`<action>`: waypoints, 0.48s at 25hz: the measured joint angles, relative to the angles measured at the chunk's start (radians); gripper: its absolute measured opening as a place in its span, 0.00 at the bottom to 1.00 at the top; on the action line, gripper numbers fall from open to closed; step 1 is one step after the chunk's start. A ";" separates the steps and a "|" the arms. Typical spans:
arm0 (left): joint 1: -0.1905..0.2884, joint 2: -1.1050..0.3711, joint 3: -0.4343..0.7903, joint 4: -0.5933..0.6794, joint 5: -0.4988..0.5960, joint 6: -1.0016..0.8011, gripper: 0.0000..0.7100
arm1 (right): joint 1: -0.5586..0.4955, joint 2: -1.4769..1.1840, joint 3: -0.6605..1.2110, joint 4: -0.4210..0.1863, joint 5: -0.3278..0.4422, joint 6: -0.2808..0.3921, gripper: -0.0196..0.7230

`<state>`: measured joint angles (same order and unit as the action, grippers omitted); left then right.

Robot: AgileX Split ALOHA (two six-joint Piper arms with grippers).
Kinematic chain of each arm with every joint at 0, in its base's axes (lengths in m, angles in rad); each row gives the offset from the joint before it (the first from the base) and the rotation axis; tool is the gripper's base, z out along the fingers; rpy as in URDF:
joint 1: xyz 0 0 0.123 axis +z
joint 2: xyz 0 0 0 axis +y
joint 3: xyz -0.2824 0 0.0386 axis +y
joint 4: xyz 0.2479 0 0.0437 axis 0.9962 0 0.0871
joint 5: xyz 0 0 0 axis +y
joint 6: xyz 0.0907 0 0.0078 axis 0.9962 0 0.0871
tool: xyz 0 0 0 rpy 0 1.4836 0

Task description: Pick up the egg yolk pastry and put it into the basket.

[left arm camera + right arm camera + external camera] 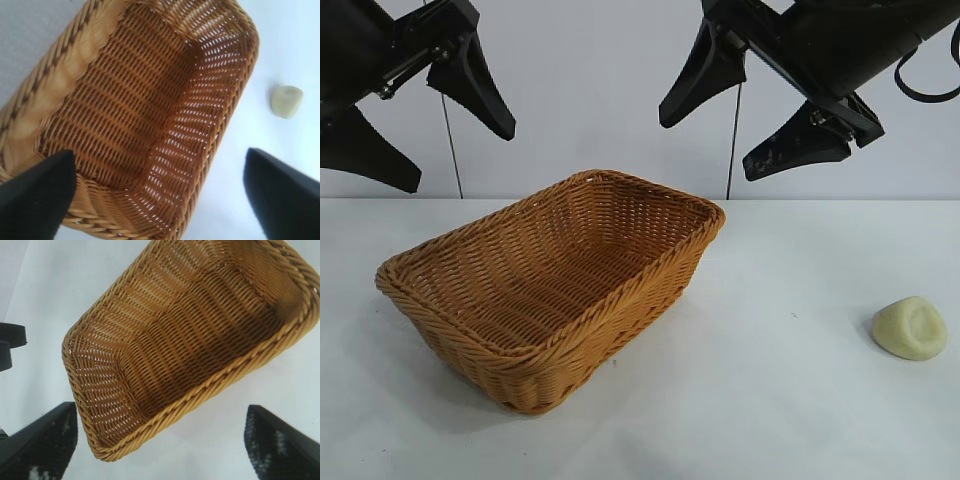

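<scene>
White tabletop (770,420) carries the basket (555,290) at centre-left of the frame and the egg yolk pastry (911,328) at the lower right edge, well apart from it. Both grippers hang high along the top: the left gripper (420,135) and the right gripper (720,125), each with fingers spread wide, far above the pastry.
</scene>
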<state>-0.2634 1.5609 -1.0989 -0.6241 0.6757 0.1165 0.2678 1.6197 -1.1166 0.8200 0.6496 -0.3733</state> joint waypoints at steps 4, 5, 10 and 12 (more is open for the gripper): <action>0.000 0.000 0.000 0.000 0.000 0.000 0.98 | 0.000 0.000 0.000 0.000 -0.002 0.000 0.86; 0.000 0.000 0.000 0.000 0.000 0.000 0.98 | 0.000 0.000 0.000 0.000 -0.004 0.001 0.86; 0.000 0.000 0.000 0.000 -0.004 0.000 0.98 | 0.000 0.000 0.000 0.000 -0.012 0.002 0.86; 0.000 0.000 0.000 0.000 -0.007 0.000 0.98 | 0.000 0.000 0.000 0.000 -0.017 0.003 0.86</action>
<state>-0.2634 1.5609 -1.0989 -0.6244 0.6683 0.1165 0.2678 1.6197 -1.1166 0.8200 0.6324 -0.3703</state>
